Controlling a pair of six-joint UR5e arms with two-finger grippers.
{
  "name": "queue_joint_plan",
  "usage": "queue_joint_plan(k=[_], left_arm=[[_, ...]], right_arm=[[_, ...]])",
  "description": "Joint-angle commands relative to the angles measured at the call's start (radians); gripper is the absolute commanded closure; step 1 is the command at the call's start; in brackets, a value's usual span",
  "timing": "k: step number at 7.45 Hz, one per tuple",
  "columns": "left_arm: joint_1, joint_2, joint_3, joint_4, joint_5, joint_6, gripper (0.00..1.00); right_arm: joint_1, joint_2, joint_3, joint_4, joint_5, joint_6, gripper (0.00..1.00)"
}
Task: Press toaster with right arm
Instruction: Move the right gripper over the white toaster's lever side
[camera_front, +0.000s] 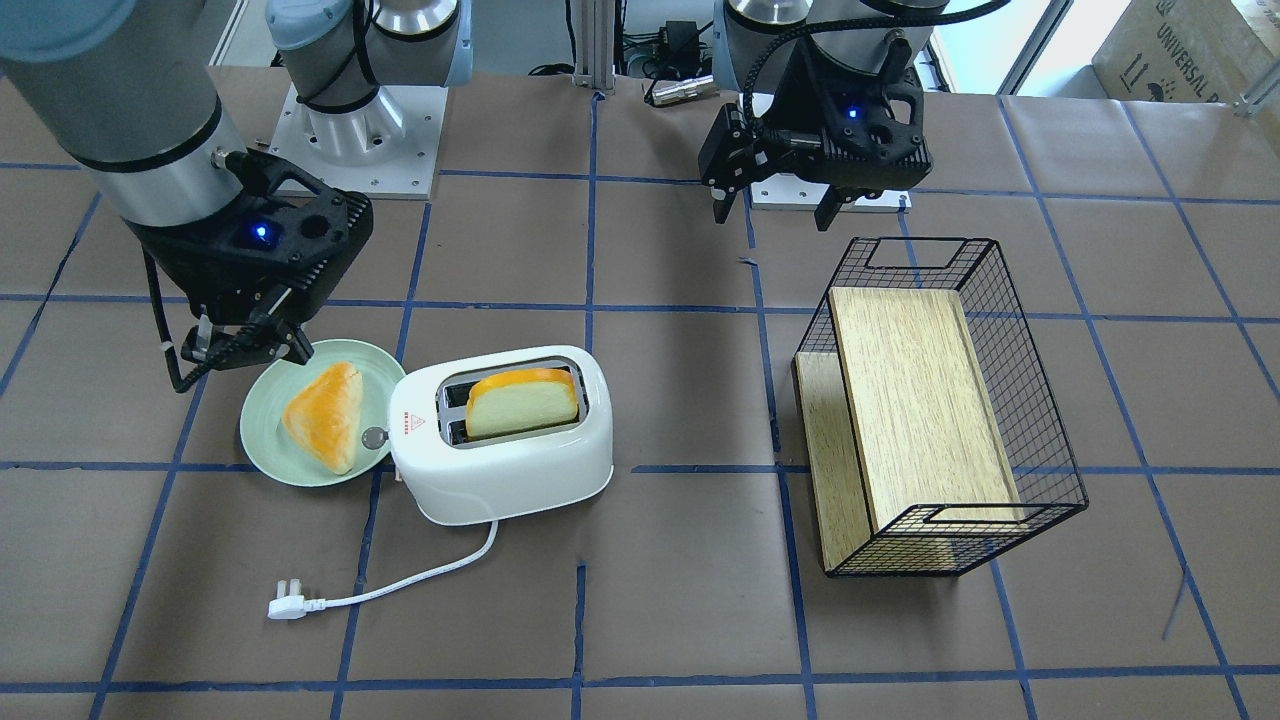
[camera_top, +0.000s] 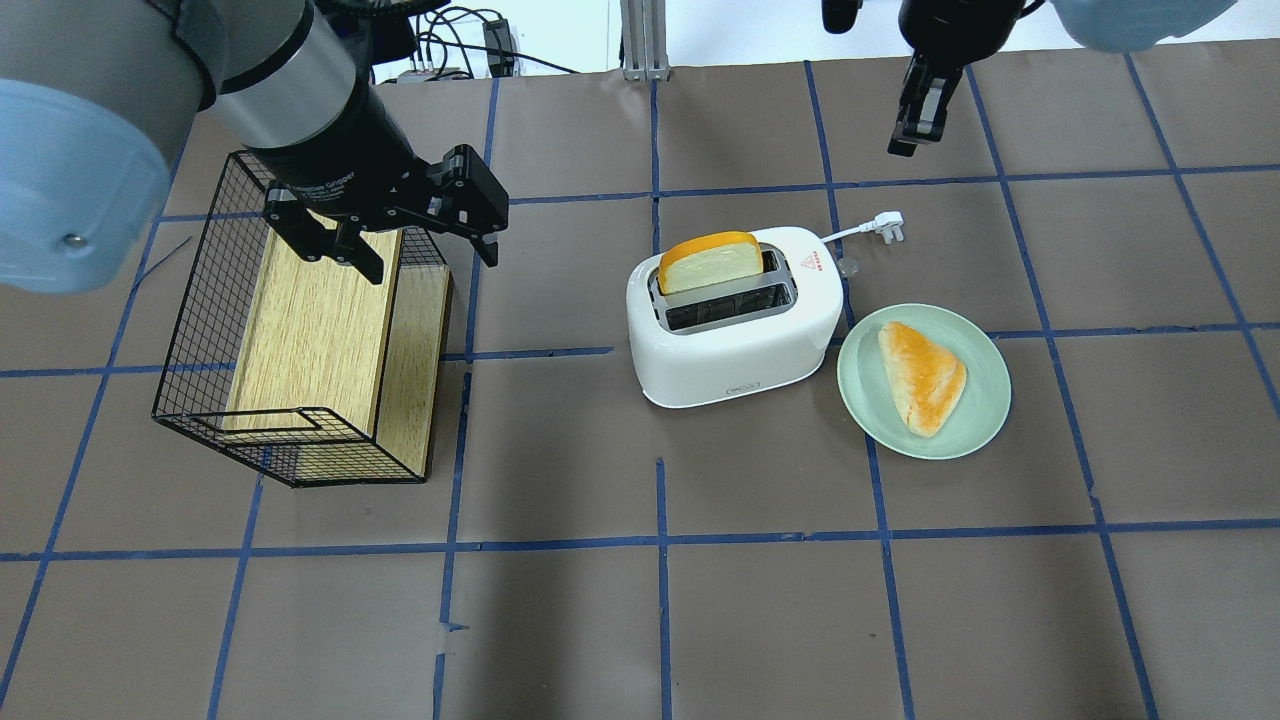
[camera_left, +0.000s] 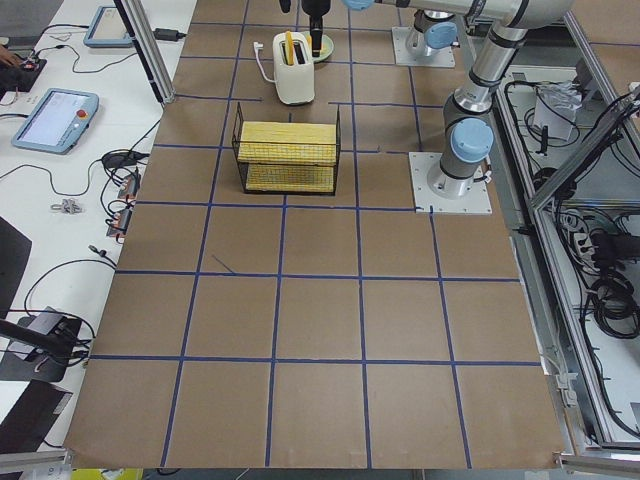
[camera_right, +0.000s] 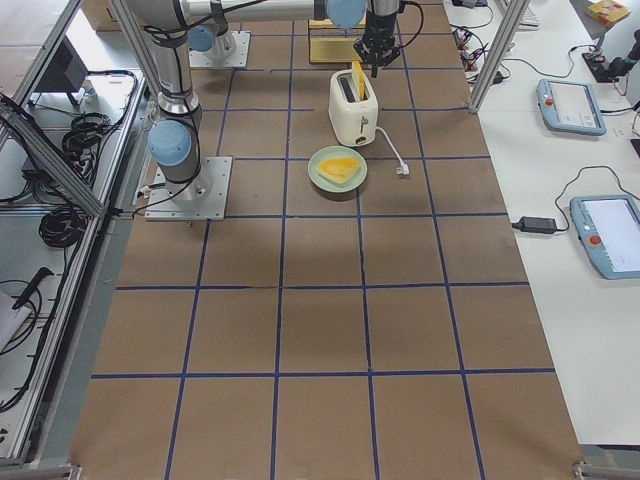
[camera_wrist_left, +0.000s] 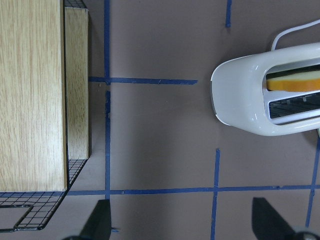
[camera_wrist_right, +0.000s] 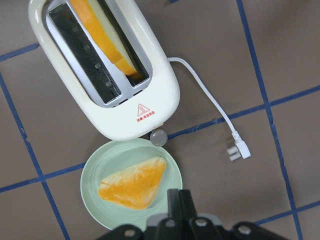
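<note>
The white two-slot toaster (camera_front: 500, 470) stands mid-table with a slice of bread (camera_front: 520, 405) upright in one slot; it also shows from overhead (camera_top: 740, 350). Its small grey knob (camera_wrist_right: 159, 136) sticks out of the end that faces a green plate (camera_front: 260, 440). My right gripper (camera_front: 245, 345) is shut and empty. It hovers over the plate, beside the toaster's knob end, and touches neither; the right wrist view (camera_wrist_right: 180, 200) shows this too. My left gripper (camera_top: 425, 255) is open and empty above the bare table between the black wire basket (camera_top: 200, 300) and the toaster.
A triangular pastry (camera_front: 325, 415) lies on the plate. The toaster's white cord and plug (camera_front: 287, 603) lie loose on the table. The wire basket (camera_front: 1040, 400) lies on its side with wooden boards inside. Brown table with a blue tape grid.
</note>
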Motion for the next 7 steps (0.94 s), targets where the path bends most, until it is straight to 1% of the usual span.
queue_joint_plan(k=[1,2,4,5,7], left_arm=[[0.000,0.000,0.000,0.000,0.000,0.002,0.00],[0.000,0.000,0.000,0.000,0.000,0.000,0.00],[0.000,0.000,0.000,0.000,0.000,0.000,0.00],[0.000,0.000,0.002,0.000,0.000,0.000,0.00],[0.000,0.000,0.000,0.000,0.000,0.000,0.00]], right_arm=[[-0.006,0.073,0.009,-0.074,0.062,-0.103,0.88],[-0.003,0.103,0.053,-0.133,0.052,-0.144,0.87],[-0.012,0.079,0.212,-0.284,0.029,-0.219,0.87],[-0.012,0.059,0.244,-0.299,-0.012,-0.245,0.87],[-0.001,0.056,0.272,-0.310,-0.019,-0.296,0.86]])
